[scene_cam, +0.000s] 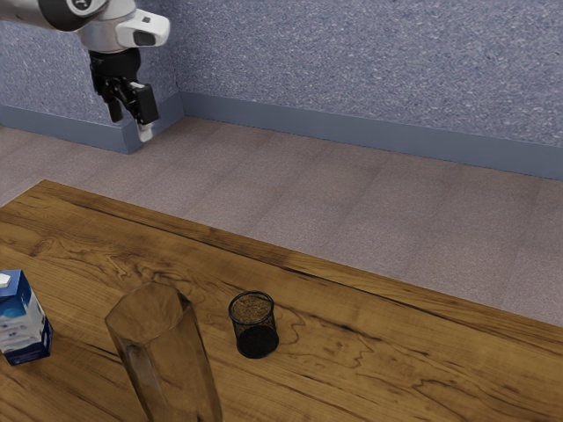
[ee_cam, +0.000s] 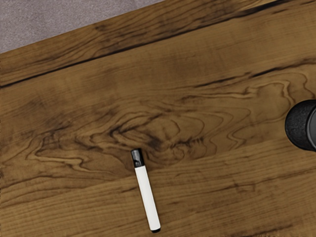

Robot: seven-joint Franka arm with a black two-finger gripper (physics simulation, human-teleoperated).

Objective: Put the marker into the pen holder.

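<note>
On the table (ee_cam: 237, 202), the marker (ee_cam: 147, 197) lies below the jaws — parted, holding nothing.

No words or numbers legible. Blue-and-white carton (scene_cam: 25, 323): printed side, possibly lettering, too small to read. White arm (scene_cam: 101, 33): small round mark (scene_cam: 82, 3), unreadable.
</note>
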